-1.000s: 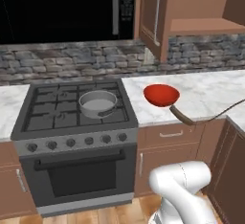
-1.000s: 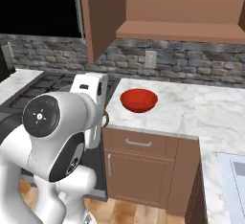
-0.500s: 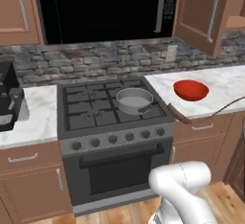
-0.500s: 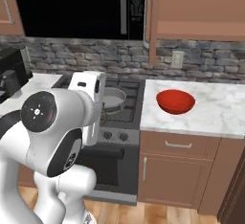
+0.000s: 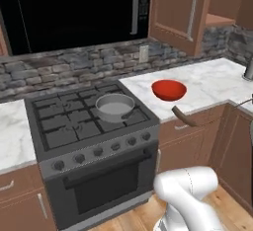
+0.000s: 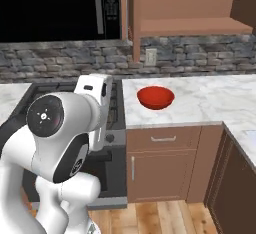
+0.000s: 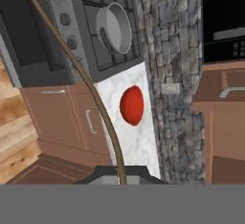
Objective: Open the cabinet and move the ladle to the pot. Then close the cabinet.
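Clamping the ladle (image 7: 91, 84) by its handle end, the closed gripper (image 7: 120, 177) carries it toward the pot (image 5: 114, 106) at the stove's (image 5: 59, 136) right side.

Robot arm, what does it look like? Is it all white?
Mostly white. The robot arm is made of thick, rounded, glossy white sections with dark bands at the joints. One big joint has a round dark cap with small pale marks at its centre. No loose cables show on it.
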Controlling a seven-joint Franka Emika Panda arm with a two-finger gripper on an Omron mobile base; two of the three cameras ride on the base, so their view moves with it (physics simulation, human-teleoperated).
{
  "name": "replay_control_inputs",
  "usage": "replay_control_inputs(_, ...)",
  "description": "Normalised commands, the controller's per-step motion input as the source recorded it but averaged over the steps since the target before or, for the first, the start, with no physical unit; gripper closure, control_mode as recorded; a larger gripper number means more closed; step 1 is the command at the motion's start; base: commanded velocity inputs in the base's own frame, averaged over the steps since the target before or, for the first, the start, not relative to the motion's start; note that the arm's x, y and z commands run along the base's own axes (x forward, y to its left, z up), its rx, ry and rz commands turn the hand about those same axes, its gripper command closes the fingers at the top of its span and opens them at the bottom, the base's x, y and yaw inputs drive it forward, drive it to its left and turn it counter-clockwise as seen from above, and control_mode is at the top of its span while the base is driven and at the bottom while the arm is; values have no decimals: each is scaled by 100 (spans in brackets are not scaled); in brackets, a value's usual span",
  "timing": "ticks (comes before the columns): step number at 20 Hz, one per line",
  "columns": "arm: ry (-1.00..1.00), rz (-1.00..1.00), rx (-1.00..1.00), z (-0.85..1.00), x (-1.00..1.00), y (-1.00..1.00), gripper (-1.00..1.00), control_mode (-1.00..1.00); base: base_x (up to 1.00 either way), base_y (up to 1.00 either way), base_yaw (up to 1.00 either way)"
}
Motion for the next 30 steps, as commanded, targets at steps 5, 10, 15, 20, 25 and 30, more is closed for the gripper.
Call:
replay_control_inputs(5, 0, 0, 0, 0, 0, 0, 100, 100, 4, 65, -41)
replay_control_inputs(10, 0, 0, 0, 0, 0, 0, 100, 100, 51, 62, -40)
replay_control_inputs(15, 0, 0, 0, 0, 0, 0, 100, 100, 92, 52, -29)
replay_control_inputs(20, 0, 0, 0, 0, 0, 0, 100, 100, 45, 40, -22)
replay_control_inputs(25, 0, 0, 0, 0, 0, 0, 100, 100, -59, 41, -23)
replay_control_inputs(30, 0, 0, 0, 0, 0, 0, 100, 100, -12, 88, -24)
